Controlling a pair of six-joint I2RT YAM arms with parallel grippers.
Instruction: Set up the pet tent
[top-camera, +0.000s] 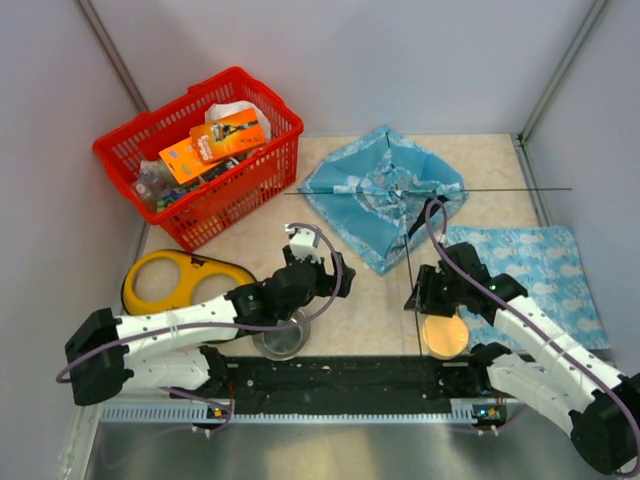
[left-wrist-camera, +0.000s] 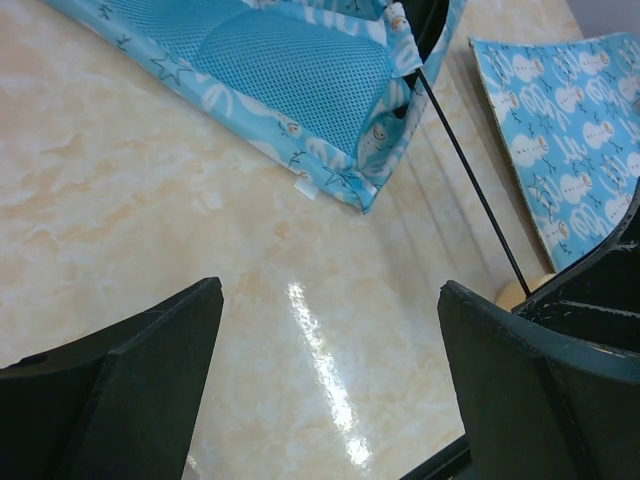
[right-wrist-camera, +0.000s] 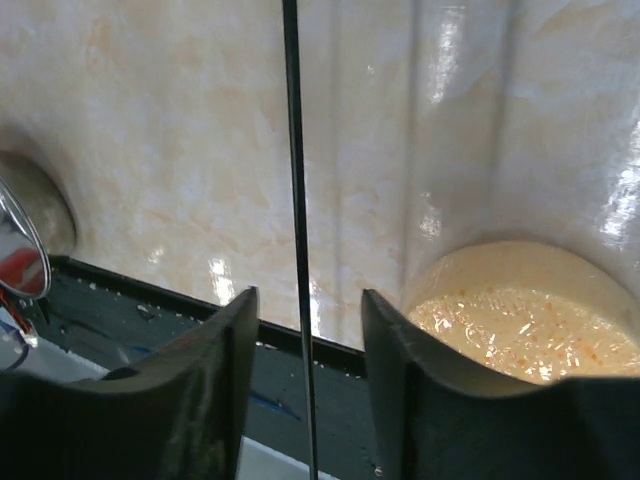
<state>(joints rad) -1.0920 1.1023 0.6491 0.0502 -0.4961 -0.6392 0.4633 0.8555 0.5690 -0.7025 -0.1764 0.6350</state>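
The pet tent (top-camera: 385, 190) lies collapsed and flat at the back middle of the table, light-blue printed fabric with thin dark poles sticking out. One pole (top-camera: 408, 262) runs from it toward the near edge. My right gripper (top-camera: 416, 296) is half open and closing astride this pole; in the right wrist view the pole (right-wrist-camera: 292, 150) passes between the two fingers without touching either, gripper (right-wrist-camera: 305, 300). My left gripper (top-camera: 338, 278) is open and empty over bare table; in its wrist view (left-wrist-camera: 330, 300) the tent's near edge (left-wrist-camera: 300, 90) and the pole (left-wrist-camera: 470, 180) lie ahead.
A red basket (top-camera: 205, 155) full of items stands back left. A flat blue printed mat (top-camera: 545, 275) lies at the right. A yellow handled object (top-camera: 165, 282), a metal bowl (top-camera: 283, 338) and an orange bowl (top-camera: 443, 335) sit near the front rail.
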